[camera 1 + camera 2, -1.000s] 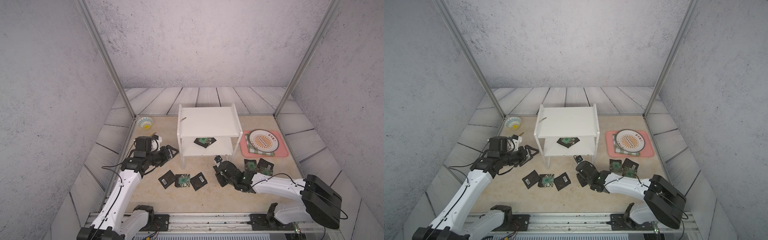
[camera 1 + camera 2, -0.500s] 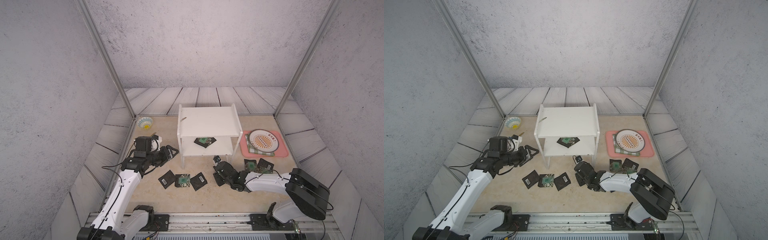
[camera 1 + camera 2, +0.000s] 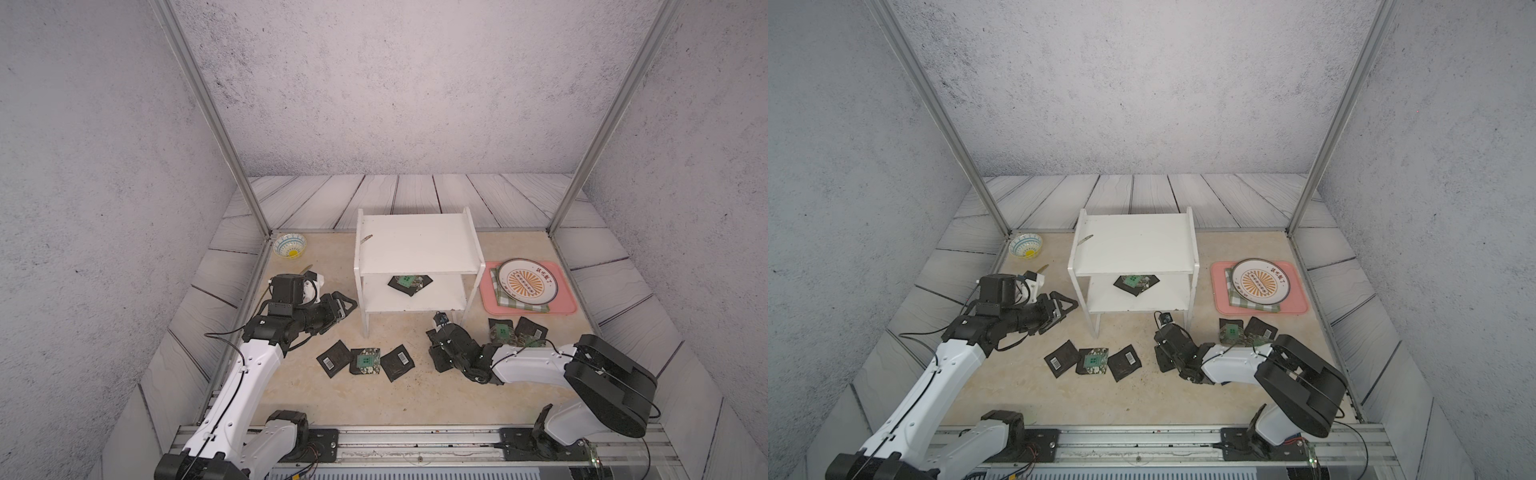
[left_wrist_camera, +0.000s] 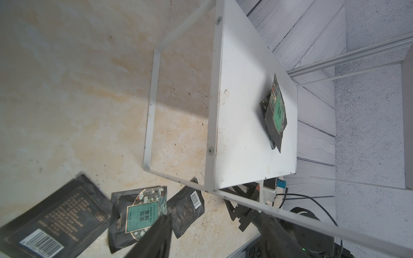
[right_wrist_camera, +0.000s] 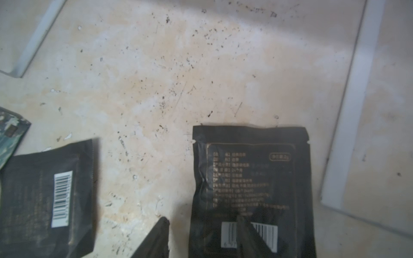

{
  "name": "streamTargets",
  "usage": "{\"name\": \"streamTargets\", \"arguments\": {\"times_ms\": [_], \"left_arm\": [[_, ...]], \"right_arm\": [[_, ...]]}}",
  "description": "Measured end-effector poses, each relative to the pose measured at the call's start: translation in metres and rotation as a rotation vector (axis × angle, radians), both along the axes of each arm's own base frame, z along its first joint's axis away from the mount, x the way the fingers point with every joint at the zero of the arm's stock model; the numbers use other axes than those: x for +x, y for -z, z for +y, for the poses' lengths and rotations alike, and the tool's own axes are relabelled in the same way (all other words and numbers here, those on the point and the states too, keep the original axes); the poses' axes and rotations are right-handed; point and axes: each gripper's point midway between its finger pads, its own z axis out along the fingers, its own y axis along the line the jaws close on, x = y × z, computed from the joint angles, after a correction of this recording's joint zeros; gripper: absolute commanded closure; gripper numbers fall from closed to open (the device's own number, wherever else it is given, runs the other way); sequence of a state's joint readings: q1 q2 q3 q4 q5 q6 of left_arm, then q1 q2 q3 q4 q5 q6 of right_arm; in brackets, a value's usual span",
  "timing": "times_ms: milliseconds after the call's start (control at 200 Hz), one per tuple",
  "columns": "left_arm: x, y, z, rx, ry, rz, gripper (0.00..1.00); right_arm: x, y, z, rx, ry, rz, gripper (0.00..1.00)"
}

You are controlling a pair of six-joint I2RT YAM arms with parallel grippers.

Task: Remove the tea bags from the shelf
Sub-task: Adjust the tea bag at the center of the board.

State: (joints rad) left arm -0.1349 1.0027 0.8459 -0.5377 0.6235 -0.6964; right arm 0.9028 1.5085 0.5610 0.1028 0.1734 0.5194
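Since a second ago my right arm's elbow (image 3: 609, 376) has swung in toward the middle of the table (image 3: 415, 395). The right gripper (image 5: 202, 220) has come down to the table beside the shelf (image 3: 415, 245), near its front right leg. The left arm (image 3: 257, 361) looks unmoved.

The right fingers stand half spread. One is over the barcode end of a black tea bag (image 5: 250, 174) lying flat on the table, and the other is beside its edge. I can't tell whether that finger actually touches the bag. The bag's long axis runs straight away from the gripper, barcode end nearest the fingers.

The left gripper (image 4: 216, 219) is spread wide and empty, pointing at the shelf from its left side.

Two tea bags sit stacked on the lower board (image 3: 440, 297), turned corner-first to the front edge, the green-labelled one (image 3: 405, 281) on top. Three more lie in a row (image 3: 365, 360) on the table in front, and others (image 3: 517, 332) lie just beside the right forearm.
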Motion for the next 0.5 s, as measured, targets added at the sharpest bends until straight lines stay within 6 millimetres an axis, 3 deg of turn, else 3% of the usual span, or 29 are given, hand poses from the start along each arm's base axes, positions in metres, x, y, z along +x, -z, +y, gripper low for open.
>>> {"name": "streamTargets", "arguments": {"times_ms": [175, 495], "left_arm": [[0.0, 0.0, 0.0, 0.001, -0.002, 0.0, 0.33], [0.001, 0.0, 0.0, 0.001, -0.002, -0.003, 0.33]], "right_arm": [[-0.008, -0.001, 0.005, 0.039, -0.012, 0.043, 0.49], [-0.045, -0.003, 0.02, 0.087, -0.094, 0.14, 0.5]]}}
